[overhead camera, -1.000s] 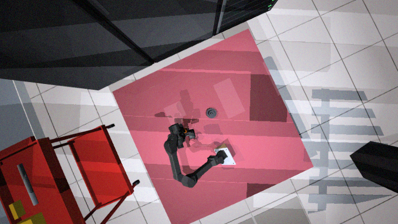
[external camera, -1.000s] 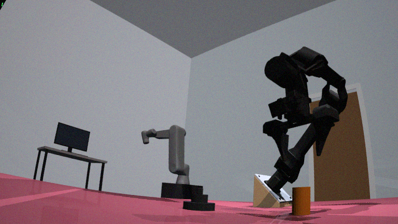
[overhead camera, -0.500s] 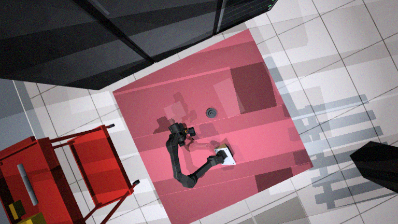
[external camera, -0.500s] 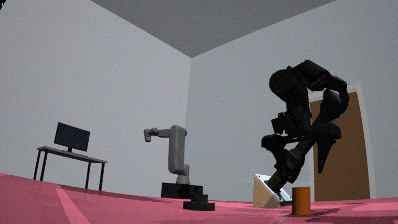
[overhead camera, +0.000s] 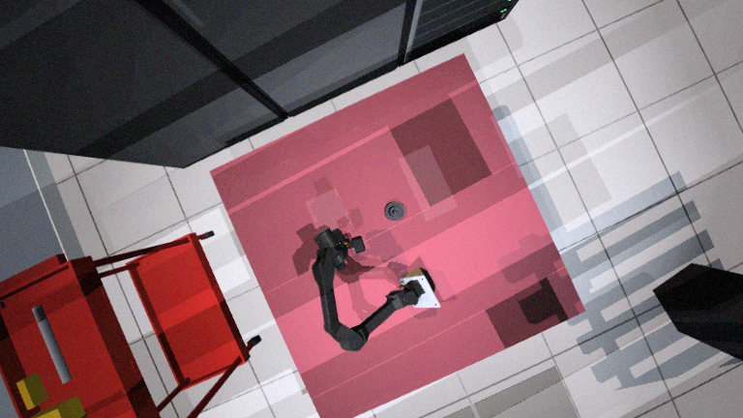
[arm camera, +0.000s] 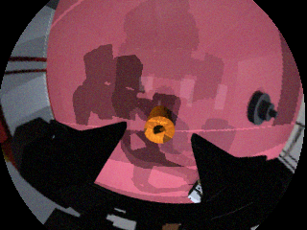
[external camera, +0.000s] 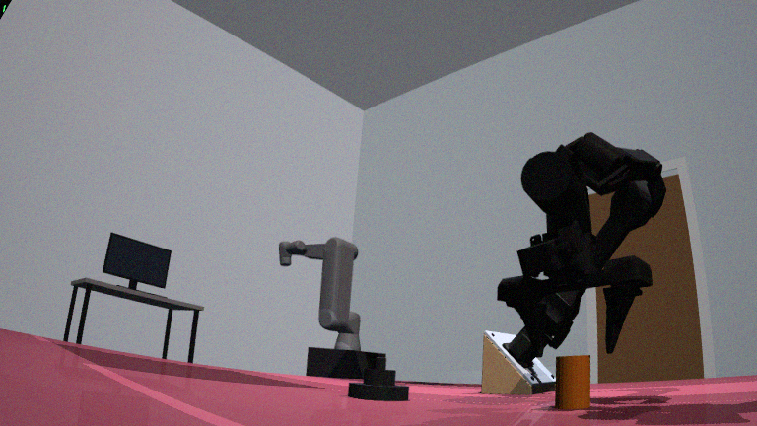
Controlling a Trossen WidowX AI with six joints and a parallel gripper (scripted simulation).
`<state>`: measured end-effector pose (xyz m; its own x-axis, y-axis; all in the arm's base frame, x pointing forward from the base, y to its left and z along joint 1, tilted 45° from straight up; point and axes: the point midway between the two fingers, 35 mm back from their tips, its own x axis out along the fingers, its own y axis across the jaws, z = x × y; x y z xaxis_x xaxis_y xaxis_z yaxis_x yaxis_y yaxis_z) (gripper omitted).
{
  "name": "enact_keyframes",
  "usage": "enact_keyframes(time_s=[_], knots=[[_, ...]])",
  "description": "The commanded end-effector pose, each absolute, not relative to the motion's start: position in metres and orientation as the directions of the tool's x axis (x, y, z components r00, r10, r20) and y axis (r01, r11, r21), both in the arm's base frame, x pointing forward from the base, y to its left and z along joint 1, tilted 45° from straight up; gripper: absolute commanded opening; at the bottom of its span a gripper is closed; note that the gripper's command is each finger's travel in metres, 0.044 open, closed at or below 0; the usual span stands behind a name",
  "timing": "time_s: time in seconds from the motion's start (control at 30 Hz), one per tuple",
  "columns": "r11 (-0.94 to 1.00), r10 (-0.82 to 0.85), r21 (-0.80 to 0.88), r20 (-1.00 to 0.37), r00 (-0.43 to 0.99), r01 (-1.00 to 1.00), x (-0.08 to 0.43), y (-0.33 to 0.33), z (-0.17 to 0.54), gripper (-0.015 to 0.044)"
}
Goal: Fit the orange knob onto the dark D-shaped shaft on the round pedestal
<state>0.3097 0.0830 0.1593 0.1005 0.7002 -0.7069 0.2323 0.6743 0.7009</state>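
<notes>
The orange knob (overhead camera: 345, 244) (external camera: 573, 382) (arm camera: 153, 135) is an upright cylinder standing on the pink mat. In the wrist view its top shows a dark hole; which way the hole's flat side faces is not clear. My gripper (external camera: 582, 347) (arm camera: 159, 130) is open and empty, fingers pointing down, above the knob. In the wrist view the knob appears midway between the fingertips. The dark stepped round pedestal (overhead camera: 387, 216) (external camera: 378, 392) (arm camera: 258, 107) stands apart from the knob, to the right in the wrist view. Its shaft (external camera: 379, 363) (arm camera: 273, 114) is bare; its flat side is not visible.
The arm's base sits on a white-topped wedge mount (overhead camera: 430, 298) (external camera: 499, 368) on the pink mat (overhead camera: 274, 189) (external camera: 167, 393). A red cart (overhead camera: 180, 309) stands beyond the mat's left edge, and dark cabinets (overhead camera: 307, 35) stand behind it. Patchy shadows fall around the knob.
</notes>
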Motion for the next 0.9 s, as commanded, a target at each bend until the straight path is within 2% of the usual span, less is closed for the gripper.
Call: enact_keyframes(time_s=[0.0,0.87], knots=[[0.676,0.697,0.698,-0.710,0.102,0.236,0.311,0.086,0.155,0.0440],[0.669,0.703,0.705,-0.703,0.106,0.237,0.315,0.117,0.126,0.0440]])
